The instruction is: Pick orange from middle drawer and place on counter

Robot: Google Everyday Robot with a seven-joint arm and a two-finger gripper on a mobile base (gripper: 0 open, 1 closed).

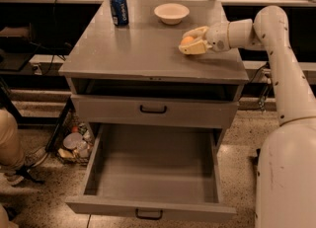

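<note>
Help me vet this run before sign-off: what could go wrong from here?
1. The gripper holds the small round orange fruit over the flat grey counter; released, it may roll off the near edge into the open grey drawer.
2. The white bowl sits close behind the gripper; a careless withdrawal could knock it.

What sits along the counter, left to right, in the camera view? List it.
The blue soda can → white bowl → tool gripping the orange, above the counter at its right side.
</note>
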